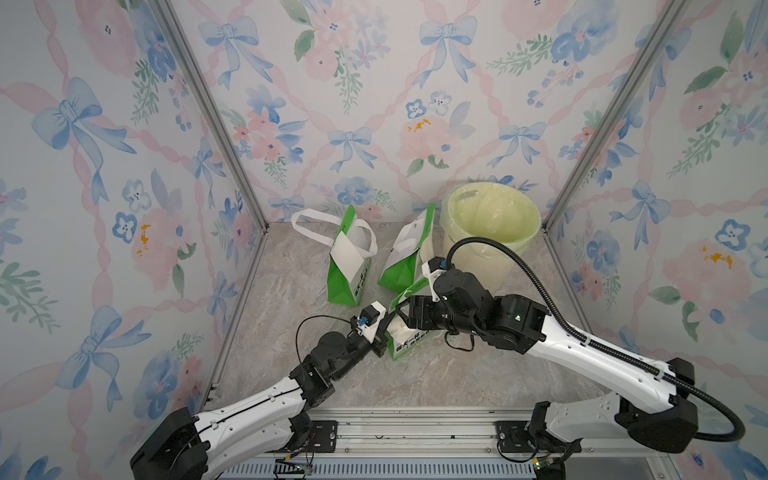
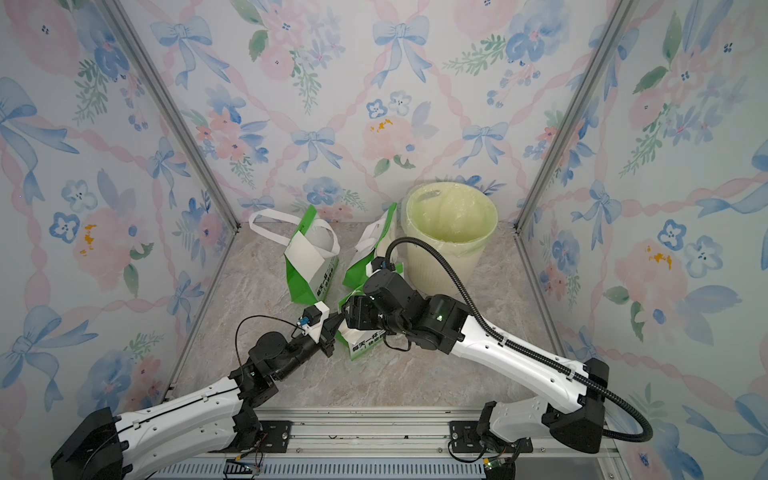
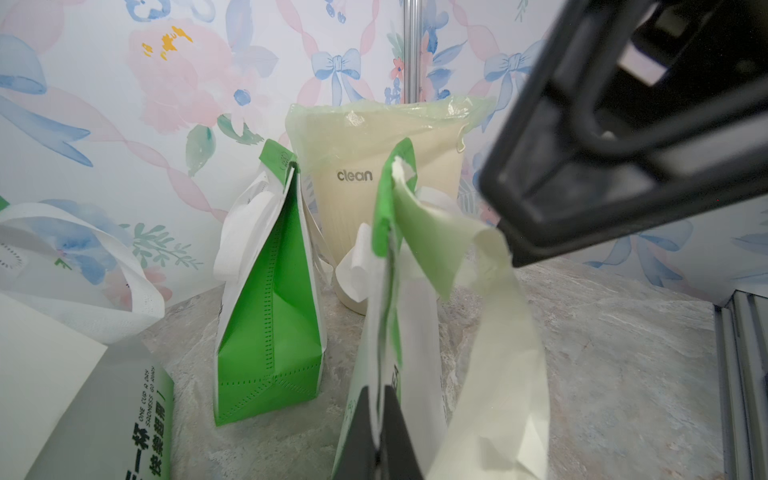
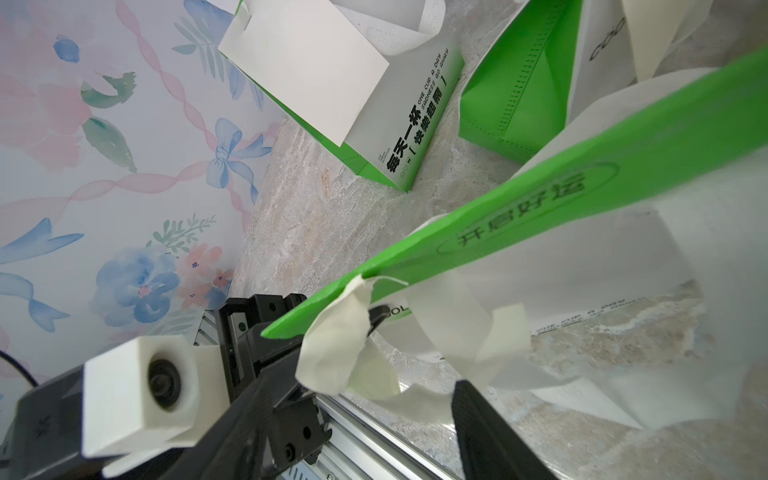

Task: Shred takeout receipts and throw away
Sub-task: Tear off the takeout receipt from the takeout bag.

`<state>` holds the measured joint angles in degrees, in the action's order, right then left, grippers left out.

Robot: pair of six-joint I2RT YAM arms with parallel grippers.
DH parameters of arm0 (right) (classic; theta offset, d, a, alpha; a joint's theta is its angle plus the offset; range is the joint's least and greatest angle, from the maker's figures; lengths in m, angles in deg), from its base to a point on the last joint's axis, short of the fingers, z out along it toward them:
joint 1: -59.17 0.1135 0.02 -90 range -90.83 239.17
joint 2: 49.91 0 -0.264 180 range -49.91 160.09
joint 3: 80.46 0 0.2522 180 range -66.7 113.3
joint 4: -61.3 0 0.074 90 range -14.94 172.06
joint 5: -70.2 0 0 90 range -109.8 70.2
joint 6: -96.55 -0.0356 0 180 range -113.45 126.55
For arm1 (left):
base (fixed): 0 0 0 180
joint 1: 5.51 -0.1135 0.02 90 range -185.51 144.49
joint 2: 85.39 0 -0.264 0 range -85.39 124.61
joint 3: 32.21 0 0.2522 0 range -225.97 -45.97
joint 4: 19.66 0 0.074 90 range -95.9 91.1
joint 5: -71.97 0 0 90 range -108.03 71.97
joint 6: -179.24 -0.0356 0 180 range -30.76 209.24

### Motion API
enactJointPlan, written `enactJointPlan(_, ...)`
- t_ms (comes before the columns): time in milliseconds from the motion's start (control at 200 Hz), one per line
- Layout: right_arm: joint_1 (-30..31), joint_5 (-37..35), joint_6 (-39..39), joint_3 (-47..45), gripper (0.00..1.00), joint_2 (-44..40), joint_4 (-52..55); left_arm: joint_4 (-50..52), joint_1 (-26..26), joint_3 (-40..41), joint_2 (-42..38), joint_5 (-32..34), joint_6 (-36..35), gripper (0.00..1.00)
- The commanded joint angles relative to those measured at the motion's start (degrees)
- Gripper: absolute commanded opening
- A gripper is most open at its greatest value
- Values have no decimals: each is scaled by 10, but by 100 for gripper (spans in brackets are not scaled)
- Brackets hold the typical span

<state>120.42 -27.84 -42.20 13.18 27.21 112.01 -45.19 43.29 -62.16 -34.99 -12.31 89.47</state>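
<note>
Three green-and-white bags stand on the stone floor. The front bag (image 1: 409, 338) (image 2: 365, 345) has its side edge pinched in my shut left gripper (image 1: 384, 328) (image 3: 380, 432). A crumpled takeout receipt (image 3: 436, 241) (image 4: 340, 353) hangs from that bag's green top band (image 4: 540, 195). My right gripper (image 1: 399, 309) (image 4: 374, 415) is open, with the crumpled receipt's lower end hanging below its fingers (image 4: 486, 428). A flat white receipt (image 1: 347, 255) (image 4: 307, 62) is stuck on the left bag (image 1: 345, 286).
A pale bin (image 1: 490, 232) (image 3: 374, 166) lined with a thin plastic bag stands at the back right, close beside the middle bag (image 1: 405, 257). Floral walls enclose three sides. A metal rail (image 1: 415, 432) runs along the front edge.
</note>
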Motion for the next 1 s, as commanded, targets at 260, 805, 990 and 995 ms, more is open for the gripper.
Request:
enactJointPlan(260, -7, -25, -15, 26, 51, 25, -15, -2, 9, 0, -4, -1, -6, 0)
enactJointPlan(805, -29, -42, -19, 19, 0, 13, 32, -2, 11, -2, -4, 25, -3, 0)
enactJointPlan(990, -54, -62, -10, 8, 0, -25, 83, 0, 6, 8, -12, 49, 7, 0)
enactJointPlan(995, -54, -62, -9, 8, 0, -27, 84, 0, 5, 9, -12, 49, 8, 0)
